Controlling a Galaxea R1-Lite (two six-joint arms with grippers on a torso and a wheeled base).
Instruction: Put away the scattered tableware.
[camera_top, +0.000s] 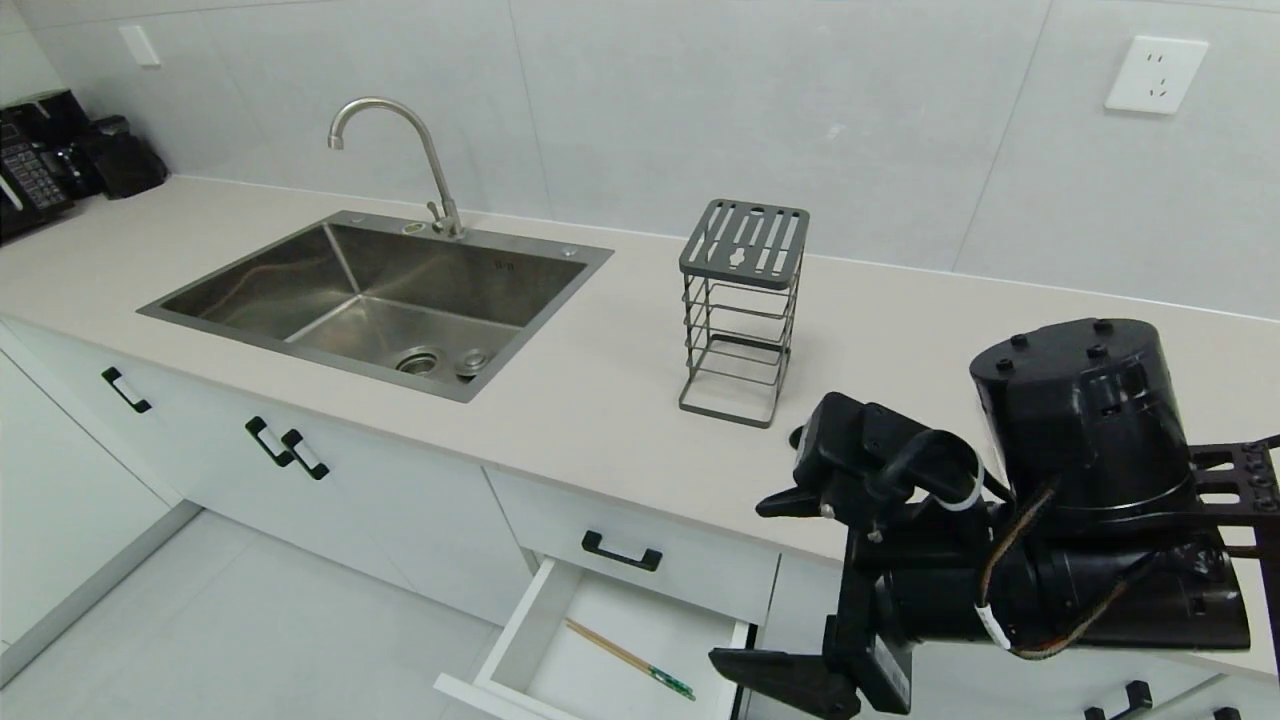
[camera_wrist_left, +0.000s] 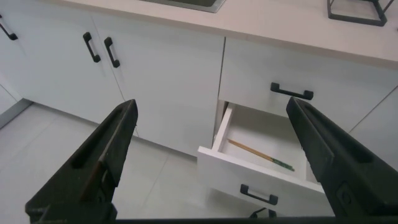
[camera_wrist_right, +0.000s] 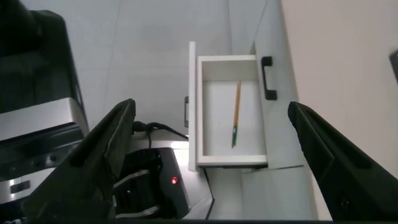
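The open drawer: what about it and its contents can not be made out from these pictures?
- Head view: the drawer is cut off by the bottom edge, and the right arm covers its right side.
- Left wrist view: the drawer's own front panel hides the near part of its floor.
- All views: the chopsticks are too small to tell whether one or two lie there.
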